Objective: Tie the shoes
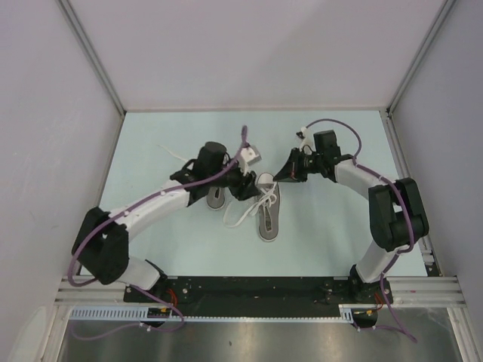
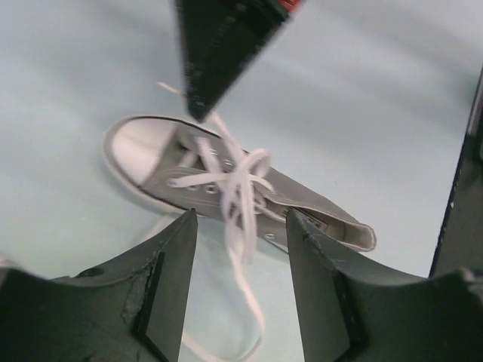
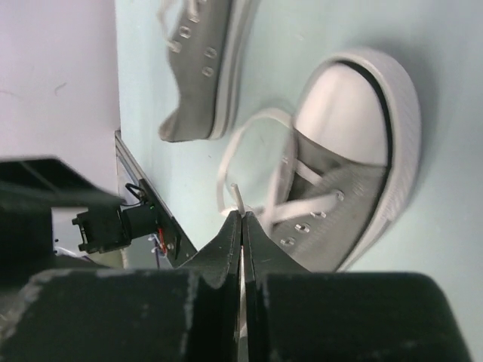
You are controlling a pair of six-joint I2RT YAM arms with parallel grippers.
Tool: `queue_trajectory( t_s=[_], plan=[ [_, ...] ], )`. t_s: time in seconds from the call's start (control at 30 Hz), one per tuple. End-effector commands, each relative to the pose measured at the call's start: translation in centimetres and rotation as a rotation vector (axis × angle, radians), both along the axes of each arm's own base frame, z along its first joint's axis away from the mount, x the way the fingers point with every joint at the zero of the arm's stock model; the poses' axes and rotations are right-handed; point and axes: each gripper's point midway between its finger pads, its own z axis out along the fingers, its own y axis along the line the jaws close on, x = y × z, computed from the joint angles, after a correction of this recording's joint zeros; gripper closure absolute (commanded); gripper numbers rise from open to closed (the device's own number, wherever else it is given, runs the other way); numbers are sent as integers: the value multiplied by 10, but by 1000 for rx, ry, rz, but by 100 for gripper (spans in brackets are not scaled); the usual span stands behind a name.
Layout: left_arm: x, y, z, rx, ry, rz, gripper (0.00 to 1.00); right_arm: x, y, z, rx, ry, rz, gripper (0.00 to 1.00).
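Observation:
Two grey shoes with white toe caps lie mid-table. The right shoe [image 1: 269,219] [image 2: 226,188] [image 3: 339,158] has loose white laces [image 2: 243,181] crossed over its tongue. My right gripper [image 3: 241,217] [image 1: 281,176] is shut on one lace end, and the lace tip [image 3: 237,194] pokes out above the fingertips. My left gripper [image 2: 241,230] [image 1: 247,185] hovers open over the same shoe. A lace loop [image 2: 249,302] lies on the shoe beyond its fingers [image 2: 170,264] without being pinched. The left shoe [image 1: 216,198] [image 3: 204,68] lies partly under my left arm.
A loose lace [image 1: 172,154] from the left shoe trails toward the back left. Grey enclosure walls [image 1: 45,113] stand on three sides of the pale table [image 1: 324,234]. The black base rail [image 1: 256,290] runs along the near edge.

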Motion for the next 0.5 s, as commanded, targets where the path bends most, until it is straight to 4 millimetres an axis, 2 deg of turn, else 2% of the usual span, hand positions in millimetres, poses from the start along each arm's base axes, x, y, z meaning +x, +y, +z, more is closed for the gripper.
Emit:
queue_trajectory(
  t_s=[0.0, 0.13, 0.2, 0.23, 0.3, 0.47],
  plan=[
    [17, 15, 38, -122, 29, 79, 43, 16, 15, 60, 16, -324, 102, 100],
    [25, 3, 43, -180, 67, 63, 43, 16, 27, 87, 10, -458, 172, 100],
    [26, -3, 36, -190, 116, 55, 42, 15, 30, 93, -3, -498, 193, 100],
    [29, -10, 43, -230, 96, 34, 42, 17, 30, 99, -9, -524, 193, 100],
    [25, -15, 42, -257, 129, 3, 41, 15, 31, 100, -21, -538, 201, 100],
    [29, -26, 42, -319, 158, -12, 41, 9, 37, 108, -11, -558, 224, 100]
  ],
)
